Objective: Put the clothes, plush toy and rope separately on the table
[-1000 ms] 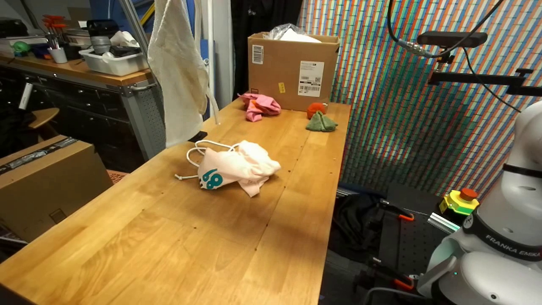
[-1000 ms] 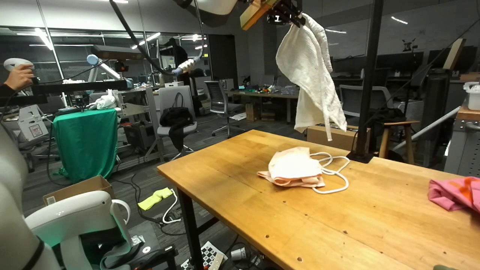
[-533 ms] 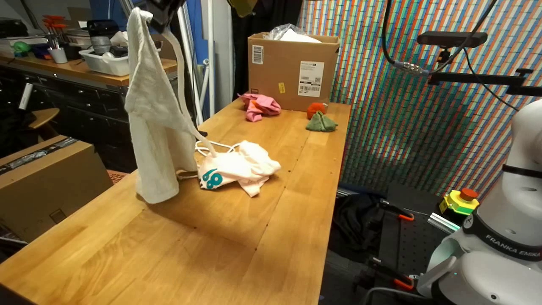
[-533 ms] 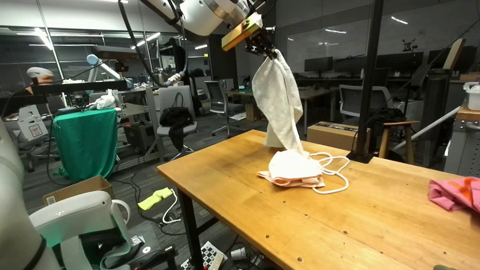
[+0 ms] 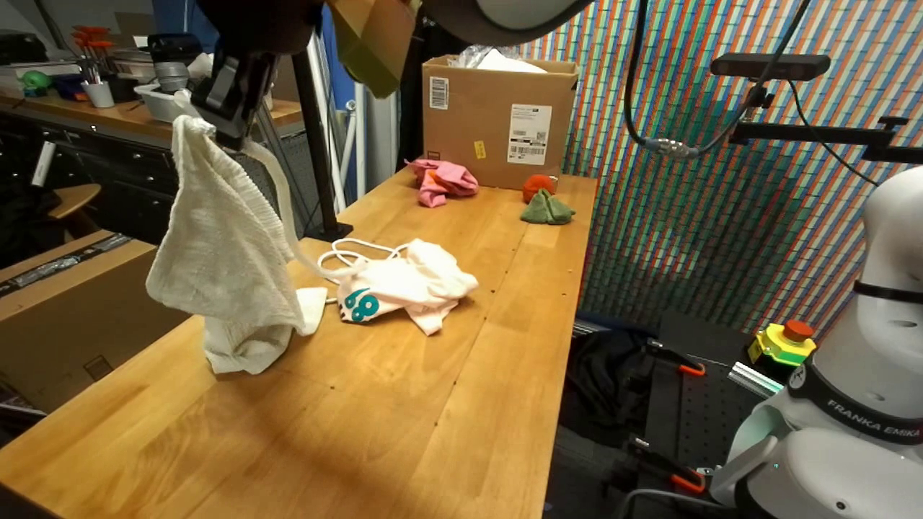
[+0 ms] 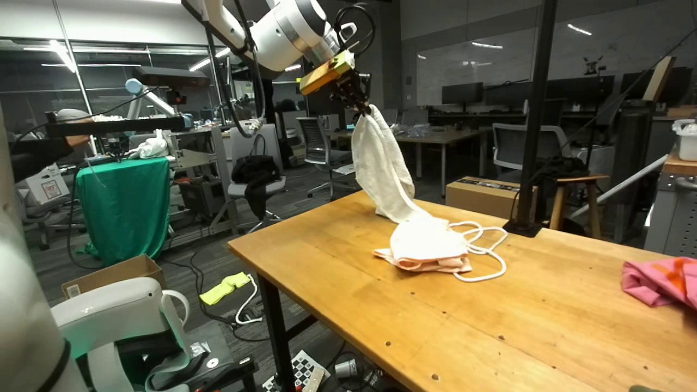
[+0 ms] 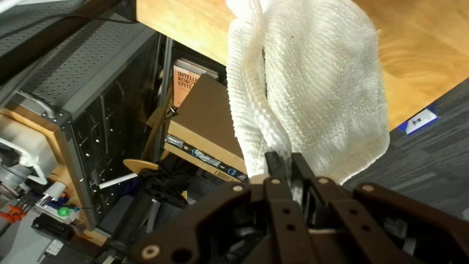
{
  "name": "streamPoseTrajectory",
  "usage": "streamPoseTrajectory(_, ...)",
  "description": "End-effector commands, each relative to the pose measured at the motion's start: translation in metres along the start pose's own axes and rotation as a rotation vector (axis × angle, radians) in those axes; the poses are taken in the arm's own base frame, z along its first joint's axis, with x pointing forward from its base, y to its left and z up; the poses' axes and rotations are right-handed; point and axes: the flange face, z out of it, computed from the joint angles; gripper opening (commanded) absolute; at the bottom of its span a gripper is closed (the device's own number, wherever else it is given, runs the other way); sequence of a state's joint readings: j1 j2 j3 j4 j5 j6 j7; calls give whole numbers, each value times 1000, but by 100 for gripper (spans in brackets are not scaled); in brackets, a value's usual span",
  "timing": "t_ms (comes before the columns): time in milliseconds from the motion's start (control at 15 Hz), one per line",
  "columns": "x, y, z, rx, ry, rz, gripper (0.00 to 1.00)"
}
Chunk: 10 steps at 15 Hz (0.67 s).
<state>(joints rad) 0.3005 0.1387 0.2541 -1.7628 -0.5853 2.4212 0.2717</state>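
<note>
My gripper (image 5: 231, 137) is shut on the top of the large cream-white cloth (image 5: 227, 252), which hangs down to the wooden table (image 5: 375, 432). In the wrist view a pale twisted strap (image 7: 265, 110) runs from between the fingertips over the cloth. In an exterior view that strap reaches the smaller cloth (image 5: 411, 281) with teal print, which lies crumpled mid-table. White rope-like cords (image 6: 484, 253) loop out from its side. Farther along lies the pink garment (image 5: 445, 182). An orange and green soft item (image 5: 548, 207) sits beyond; whether it is the plush toy I cannot tell.
A large cardboard box (image 5: 497, 119) stands at the table's far end. A black post (image 6: 531, 136) rises from the table's edge near the cords. Another carton (image 5: 79, 317) stands below the table's side. A yellow-green cloth (image 6: 226, 287) lies on the floor.
The gripper has come down, bringing the cream-white cloth lower and toward the table's end away from the big box. The cloth's lower part now meets the table. The other items have not moved.
</note>
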Motion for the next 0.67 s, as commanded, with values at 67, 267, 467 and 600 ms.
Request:
streamPoseTrajectory(67,10,-54,11,77,-34,-93,9)
streamPoseTrajectory(267,2,-93,24,109,-56,-131,9)
streamPoseTrajectory(467,4,-115,30,138,-59,-91,9)
streamPoseTrajectory(600,3,-122,40,145,-76,-73,9)
